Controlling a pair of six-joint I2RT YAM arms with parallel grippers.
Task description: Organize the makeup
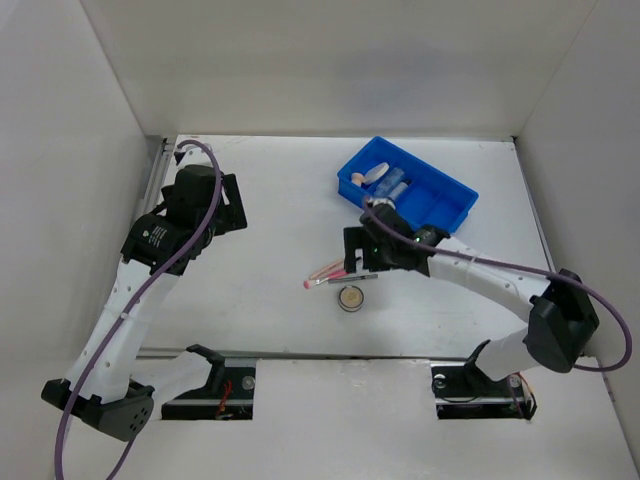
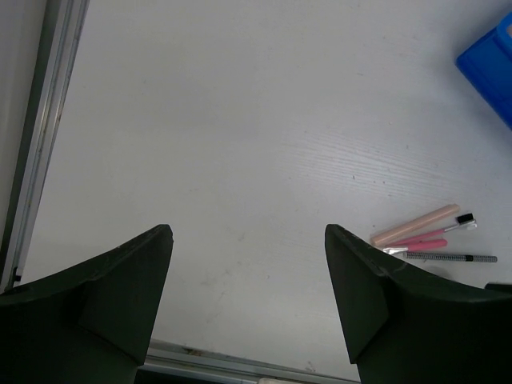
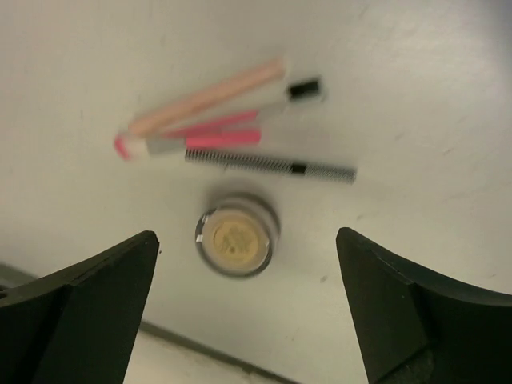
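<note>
**Both grippers spread, makeup split between table and bin**

A white table (image 1: pixel 270 320) lies in front of me, with plain white walls (image 1: pixel 330 70) around it.

Nearest my bases sits the small round compact (image 3: pixel 236 238). It has a beige centre, lies flat on the table and touches nothing.

Just beyond it is a tight cluster of sticks, all roughly parallel:
- The thin dark pencil (image 3: pixel 270 164) is the one closest to the compact.
- Next comes the pink stick (image 3: pixel 216 138).
- Past that are a pink-handled brush (image 3: pixel 304 88) with a black tip and a pale beige stick (image 3: pixel 206 98).

My wrist view is too blurred to tell whether they touch one another.

My right gripper (image 3: pixel 246 234) hangs over this group with its fingers spread wide and nothing in them. Seen from my wrist, the compact shows on the table below, between the two fingertips.

Farther out on the left is my left gripper (image 2: pixel 248 228), well apart from the makeup. Its fingers are also apart, with only bare table under them. The sticks show at the right edge of its view.

Farthest away, on the right side, the blue bin (image 1: pixel 440 205) sits at an angle to the table edge. At its left end lie a pale round puff (image 1: pixel 373 174) and, beside it, two clear vials (image 1: pixel 392 186) close together.
</note>
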